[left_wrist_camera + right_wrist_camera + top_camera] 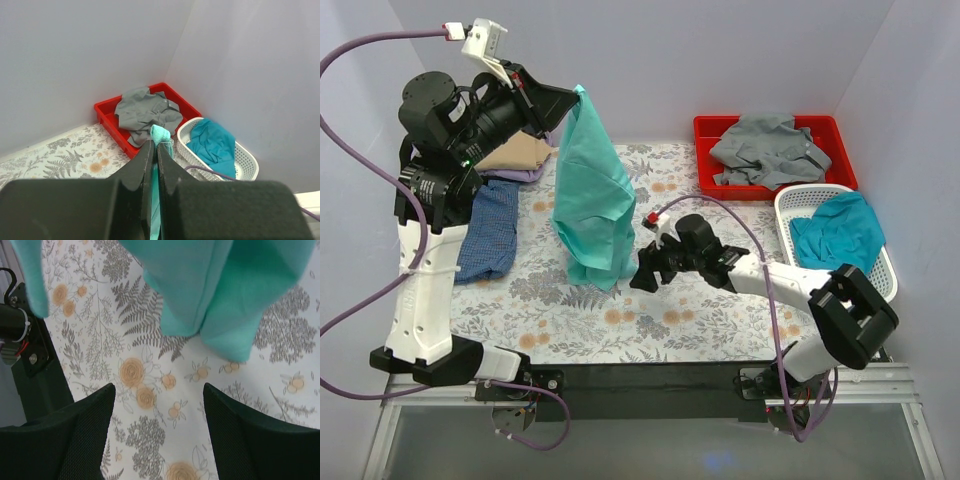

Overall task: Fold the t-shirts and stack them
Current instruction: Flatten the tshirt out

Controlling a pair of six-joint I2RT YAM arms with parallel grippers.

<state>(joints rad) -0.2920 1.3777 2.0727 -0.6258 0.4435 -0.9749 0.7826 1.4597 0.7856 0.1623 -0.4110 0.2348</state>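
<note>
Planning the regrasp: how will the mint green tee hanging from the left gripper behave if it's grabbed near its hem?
Likely very floppy: the mint green tee hangs in limp vertical folds from the left gripper. It is probably light, since one pinched bit of cloth carries it all. It may swing away rather than resist if the open right gripper nudges it.

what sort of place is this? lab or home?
Probably a lab robot cell: bare white walls box in the table, left arm and right arm bolted at its edge, a grey tee staged in a red bin.
</note>
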